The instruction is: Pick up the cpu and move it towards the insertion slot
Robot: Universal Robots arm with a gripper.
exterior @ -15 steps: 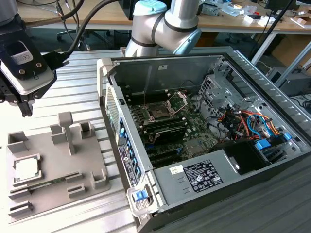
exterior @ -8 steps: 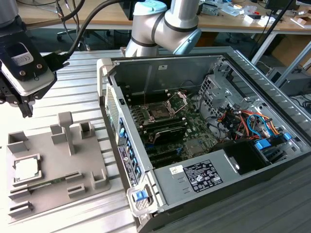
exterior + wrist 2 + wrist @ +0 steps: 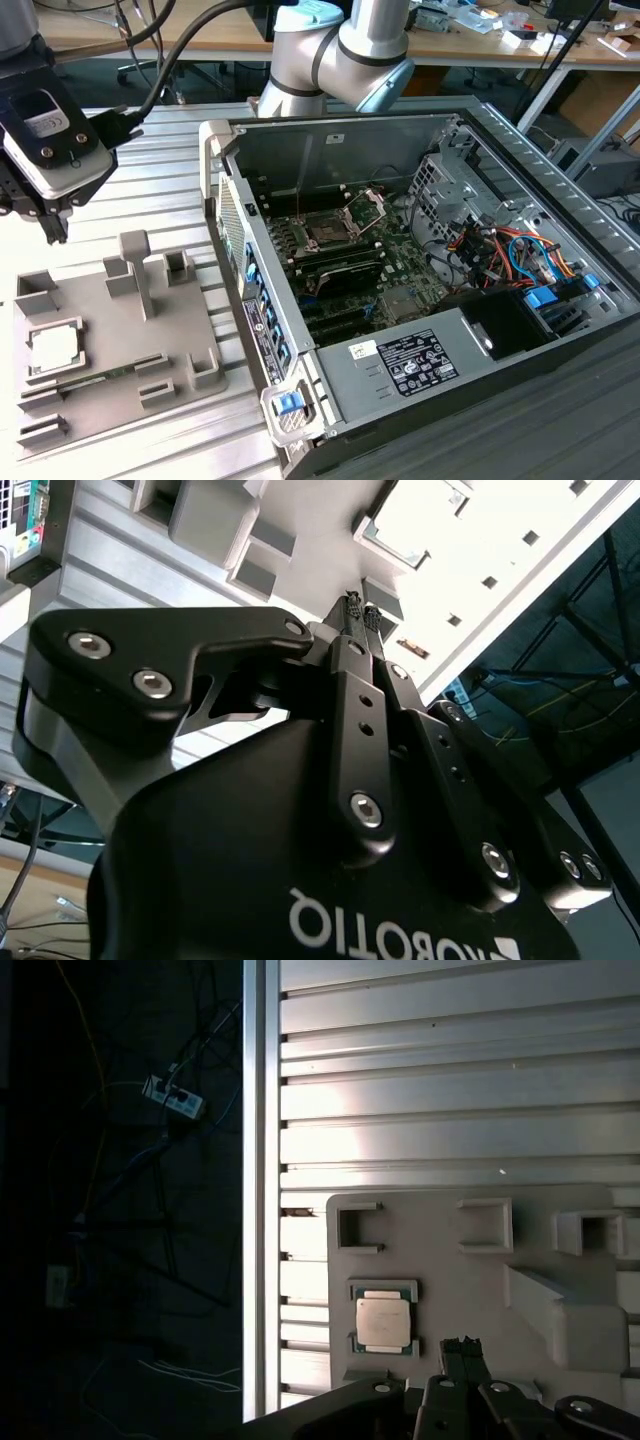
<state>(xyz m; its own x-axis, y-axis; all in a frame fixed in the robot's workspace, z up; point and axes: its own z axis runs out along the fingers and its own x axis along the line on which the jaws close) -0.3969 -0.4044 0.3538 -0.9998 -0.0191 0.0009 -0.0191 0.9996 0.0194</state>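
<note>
Cpu (image 3: pixel 55 347) lies unlifted in the grey fixture (image 3: pixel 120 330), lower left of the exterior view. The gripper (image 3: pixel 461 1344) hovers near it, pinched closed and empty. The insertion slot (image 3: pixel 330 228) is well apart.

This looks like a robotics lab. Under the black gripper fingers (image 3: pixel 352 670) lies a ribbed aluminium table (image 3: pixel 170 150) bearing a grey moulded fixture plate (image 3: pixel 100 320); beside that sits an open grey desktop computer case (image 3: pixel 330 140), and far beyond them cluttered wooden workbenches (image 3: pixel 90 30) stand.
</note>
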